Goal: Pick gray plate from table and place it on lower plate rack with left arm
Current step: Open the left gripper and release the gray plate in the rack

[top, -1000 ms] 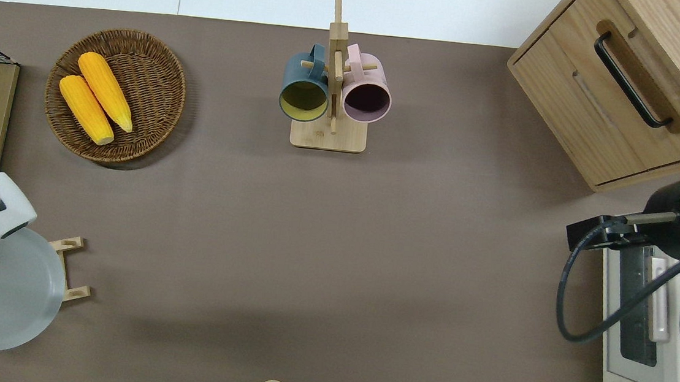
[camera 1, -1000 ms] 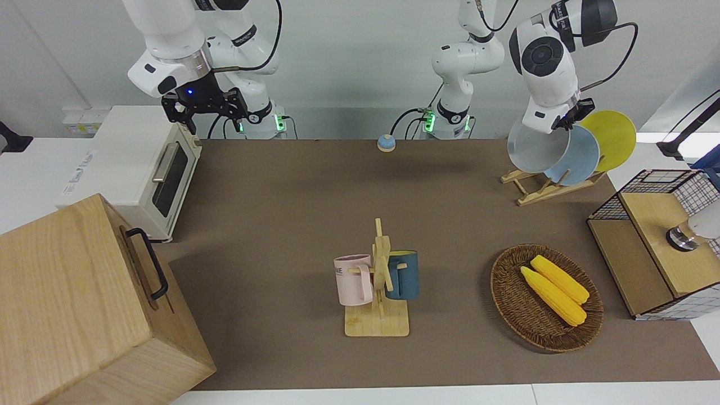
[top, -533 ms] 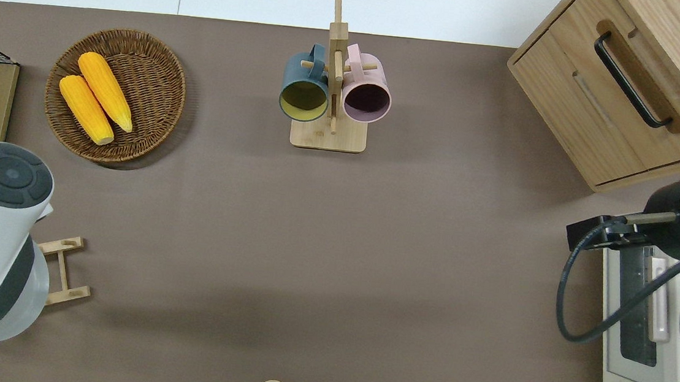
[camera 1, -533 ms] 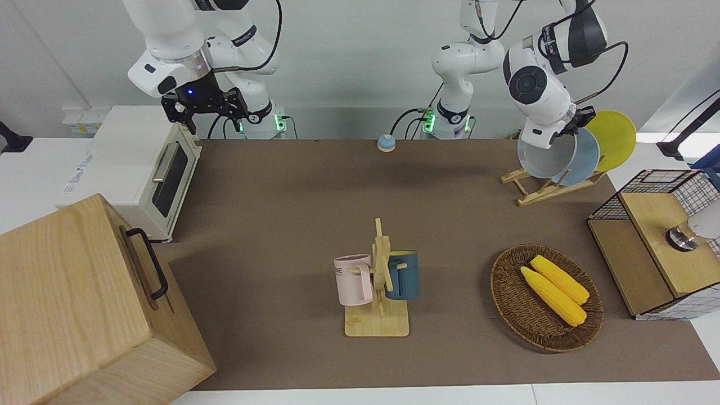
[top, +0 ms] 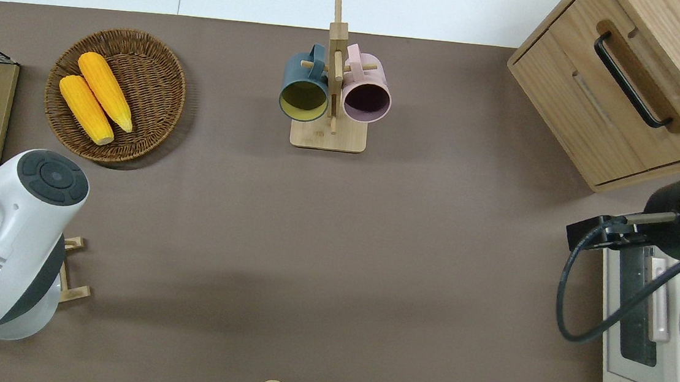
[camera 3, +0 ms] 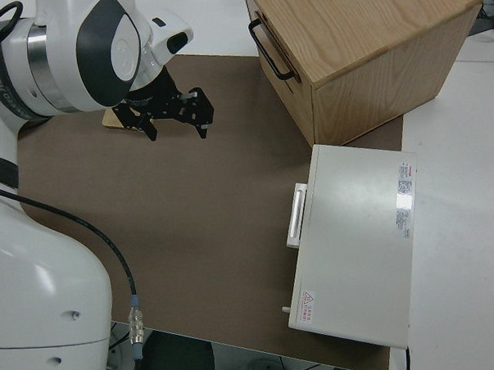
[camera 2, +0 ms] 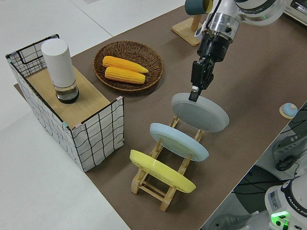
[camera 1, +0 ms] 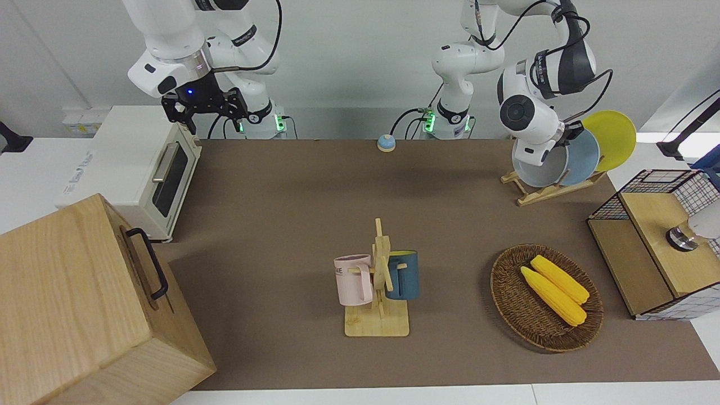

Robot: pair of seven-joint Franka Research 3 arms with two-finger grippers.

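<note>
My left gripper (camera 2: 195, 95) is shut on the upper rim of the gray plate (camera 2: 201, 113). It holds the plate tilted at the low end of the lower plate rack (camera 2: 150, 185). The plate's bottom edge is down at the rails; I cannot tell whether it rests in a slot. In the front view the gray plate (camera 1: 539, 169) is next to the light blue plate (camera 1: 586, 157), with the yellow plate (camera 1: 614, 138) in the rack (camera 1: 534, 194) too. In the overhead view the left arm hides the plate. The right arm is parked, its gripper (camera 3: 176, 116) open.
On the table (camera 1: 292, 191) stand a mug stand (camera 1: 378, 304) with two mugs, a wicker basket (camera 1: 509, 304) with two corn cobs, a wire crate (camera 1: 655, 247), a toaster oven (camera 1: 140, 169), a wooden cabinet (camera 1: 84, 304) and a small blue bell (camera 1: 386, 143).
My left arm has lowered the gray plate down onto the low end of the rack, next to the light blue plate. The right arm has not moved.
</note>
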